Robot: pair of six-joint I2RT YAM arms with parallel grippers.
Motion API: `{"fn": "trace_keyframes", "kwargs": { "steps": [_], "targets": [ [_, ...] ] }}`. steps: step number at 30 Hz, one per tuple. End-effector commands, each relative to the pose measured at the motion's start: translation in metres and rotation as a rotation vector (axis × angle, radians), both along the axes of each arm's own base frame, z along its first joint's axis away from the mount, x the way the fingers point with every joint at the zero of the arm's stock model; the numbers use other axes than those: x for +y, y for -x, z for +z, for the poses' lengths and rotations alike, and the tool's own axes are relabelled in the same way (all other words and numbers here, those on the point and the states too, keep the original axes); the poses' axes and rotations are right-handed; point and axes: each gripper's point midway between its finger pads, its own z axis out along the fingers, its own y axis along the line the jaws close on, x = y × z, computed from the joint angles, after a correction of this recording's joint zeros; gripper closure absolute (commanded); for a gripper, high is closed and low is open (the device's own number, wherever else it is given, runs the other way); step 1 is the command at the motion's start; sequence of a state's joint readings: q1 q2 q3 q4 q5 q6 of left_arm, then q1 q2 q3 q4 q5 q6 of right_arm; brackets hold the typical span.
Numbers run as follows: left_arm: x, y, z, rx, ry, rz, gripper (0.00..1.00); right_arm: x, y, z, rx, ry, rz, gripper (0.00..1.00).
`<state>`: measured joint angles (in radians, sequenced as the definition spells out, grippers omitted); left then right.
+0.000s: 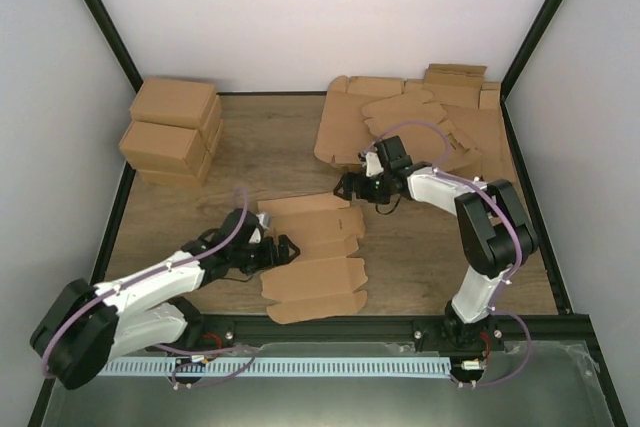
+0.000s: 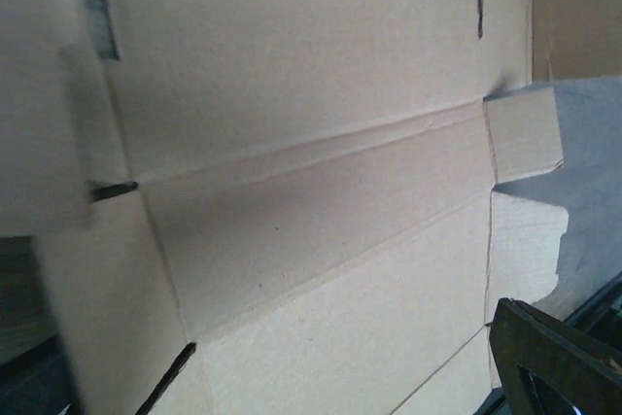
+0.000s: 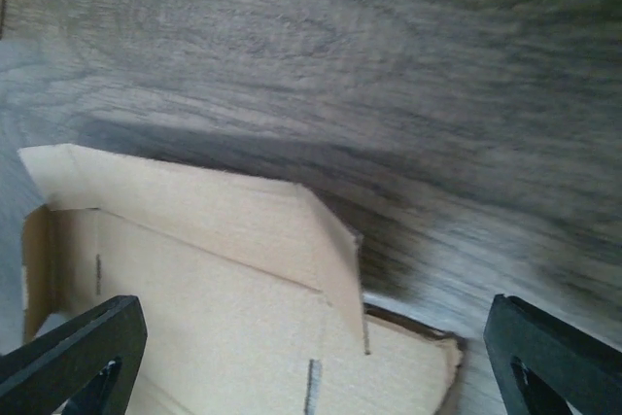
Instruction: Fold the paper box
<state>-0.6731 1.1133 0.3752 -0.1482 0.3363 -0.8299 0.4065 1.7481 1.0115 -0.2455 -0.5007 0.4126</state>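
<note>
Wood-grain table (image 1: 420,247) inside a white-walled booth, with a stack of finished cartons (image 1: 172,132) at the far left and a messy pile of flat blanks (image 1: 420,122) at the far right. The paper box (image 1: 315,262) is on its own in the near middle of the table. It's mostly flat, only the far end flap and small side flaps raised, so by the look of it the folding hasn't really begun.

The part that matters is that the blank sits right between the two tools. Its long axis runs roughly away from the arm bases, tilted a bit. The left gripper (image 1: 283,247) is on the blank's left edge about halfway along, pointing in toward the right. Its wrist view is basically wall-to-wall cardboard with the score lines (image 2: 321,211) running across. The right gripper (image 1: 343,189) is up at the far right corner, and its wrist view shows the angled end flap (image 3: 224,221) below it with bare table beyond.

Both sets of jaws are spread wide and holding nothing. The right one's two fingers stand far apart over the corner, and only one finger of the left shows in its own camera.

The left arm looks better placed, being side-on to the long crease, so lifting that side panel is probably its job. The right one looks lined up for the far end flap.
</note>
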Motion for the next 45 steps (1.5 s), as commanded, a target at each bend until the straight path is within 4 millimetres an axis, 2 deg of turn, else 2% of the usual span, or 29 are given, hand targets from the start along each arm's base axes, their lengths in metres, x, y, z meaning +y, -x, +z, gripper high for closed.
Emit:
{"fn": "trace_keyframes", "kwargs": {
  "steps": [1, 3, 5, 8, 11, 12, 15, 18, 20, 22, 23, 26, 29, 33, 36, 40, 45],
  "targets": [
    [0.024, -0.017, 0.026, -0.086, -0.097, 0.141, 0.00, -0.021, -0.013, 0.016, -0.112, 0.149, -0.010, 0.00],
    [0.035, -0.027, 0.038, -0.147, -0.119, 0.181, 0.00, -0.031, -0.012, 0.025, -0.133, 0.190, -0.039, 0.00],
    [0.037, -0.035, 0.048, -0.159, -0.107, 0.181, 0.00, -0.039, -0.004, 0.030, -0.127, 0.212, -0.054, 0.00],
    [0.035, -0.051, 0.064, -0.184, -0.139, 0.148, 0.00, -0.039, 0.017, 0.041, -0.114, 0.171, -0.027, 0.00],
    [0.037, -0.074, 0.083, -0.249, -0.215, 0.095, 0.00, -0.032, 0.047, 0.055, -0.101, 0.076, 0.030, 0.00],
    [0.036, -0.085, 0.091, -0.264, -0.211, 0.083, 0.00, -0.029, 0.058, 0.061, -0.099, 0.042, 0.051, 0.01],
    [0.036, -0.111, 0.099, -0.261, -0.140, 0.061, 0.00, -0.020, 0.090, 0.080, -0.099, -0.074, 0.115, 0.02],
    [0.038, -0.136, 0.097, -0.280, -0.164, 0.034, 0.00, -0.004, 0.126, 0.103, -0.080, -0.242, 0.211, 0.06],
    [0.036, -0.152, 0.089, -0.288, -0.213, 0.000, 0.00, 0.006, 0.150, 0.108, -0.053, -0.317, 0.263, 0.09],
    [0.031, -0.162, 0.074, -0.267, -0.237, -0.037, 0.00, 0.016, 0.170, 0.101, -0.012, -0.338, 0.300, 0.11],
    [0.027, -0.166, 0.068, -0.257, -0.236, -0.059, 0.00, 0.022, 0.183, 0.091, 0.019, -0.328, 0.320, 0.12],
    [0.013, -0.171, 0.058, -0.260, -0.201, -0.123, 0.00, 0.029, 0.206, 0.072, 0.082, -0.313, 0.342, 0.21],
    [0.004, -0.178, 0.054, -0.272, -0.195, -0.186, 0.00, 0.030, 0.220, 0.058, 0.117, -0.334, 0.350, 0.41],
    [-0.010, -0.192, 0.043, -0.233, -0.221, -0.249, 0.01, 0.027, 0.227, 0.038, 0.158, -0.330, 0.353, 0.79],
    [-0.021, -0.200, 0.031, -0.214, -0.226, -0.287, 0.02, 0.029, 0.228, 0.027, 0.179, -0.305, 0.367, 0.96],
    [-0.028, -0.209, 0.021, -0.218, -0.234, -0.345, 0.02, 0.029, 0.226, 0.019, 0.189, -0.280, 0.362, 0.99],
    [-0.035, -0.204, 0.005, -0.186, -0.226, -0.423, 0.05, 0.031, 0.224, 0.008, 0.214, -0.256, 0.356, 0.99]
  ]
}}
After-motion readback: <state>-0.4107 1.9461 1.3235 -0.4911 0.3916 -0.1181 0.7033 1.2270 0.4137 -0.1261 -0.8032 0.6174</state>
